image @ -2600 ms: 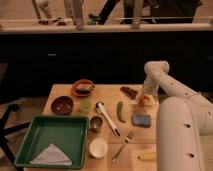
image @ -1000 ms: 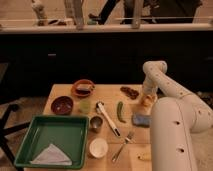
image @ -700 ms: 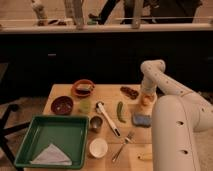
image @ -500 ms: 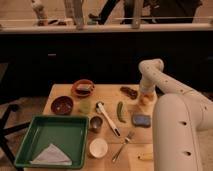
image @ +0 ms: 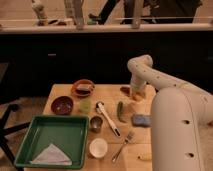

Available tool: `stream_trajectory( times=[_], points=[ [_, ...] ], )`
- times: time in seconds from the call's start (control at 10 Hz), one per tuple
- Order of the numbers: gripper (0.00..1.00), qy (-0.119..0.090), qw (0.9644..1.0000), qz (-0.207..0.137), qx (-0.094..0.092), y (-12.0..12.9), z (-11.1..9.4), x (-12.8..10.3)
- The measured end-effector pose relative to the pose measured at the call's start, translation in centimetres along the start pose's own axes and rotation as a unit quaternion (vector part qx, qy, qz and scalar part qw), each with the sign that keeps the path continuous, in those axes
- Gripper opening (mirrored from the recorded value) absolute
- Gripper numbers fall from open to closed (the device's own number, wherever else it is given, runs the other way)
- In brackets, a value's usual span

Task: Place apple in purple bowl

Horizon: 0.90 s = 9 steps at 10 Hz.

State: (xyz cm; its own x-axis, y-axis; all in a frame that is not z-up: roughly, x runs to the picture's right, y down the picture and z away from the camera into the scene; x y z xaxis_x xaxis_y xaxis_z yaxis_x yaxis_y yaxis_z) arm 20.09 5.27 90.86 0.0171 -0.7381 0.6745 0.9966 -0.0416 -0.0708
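My gripper (image: 136,92) points down at the back right of the wooden table (image: 107,95), shut, with no apple between the fingers (image: 137,97). The fingertips show as a small orange-yellow shape, low over the tabletop. The purple bowl (image: 62,105) is dark maroon and sits at the table's left side, far to the left of the gripper. Nothing shows inside the bowl.
An orange bowl (image: 82,88) stands behind the purple one, and a dark red-brown cluster (image: 125,90) lies just left of the gripper. Between them lie a white-handled utensil (image: 107,118), a green vegetable (image: 120,111), a metal cup (image: 96,123) and a blue sponge (image: 141,120). A green tray (image: 30,145) and a white cup (image: 98,147) sit at the front.
The arm has swung a little to the left. Everything else on the table is unmoved.
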Motion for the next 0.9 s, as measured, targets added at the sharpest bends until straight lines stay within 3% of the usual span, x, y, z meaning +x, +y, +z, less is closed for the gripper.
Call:
stream_trajectory(
  times=[0.2, 0.9],
  points=[
    [0.00, 0.014, 0.9999, -0.010, 0.000, -2.9, -1.6, -0.2],
    [0.00, 0.050, 0.9979, -0.040, -0.001, -9.5, -6.1, -0.9]
  ],
)
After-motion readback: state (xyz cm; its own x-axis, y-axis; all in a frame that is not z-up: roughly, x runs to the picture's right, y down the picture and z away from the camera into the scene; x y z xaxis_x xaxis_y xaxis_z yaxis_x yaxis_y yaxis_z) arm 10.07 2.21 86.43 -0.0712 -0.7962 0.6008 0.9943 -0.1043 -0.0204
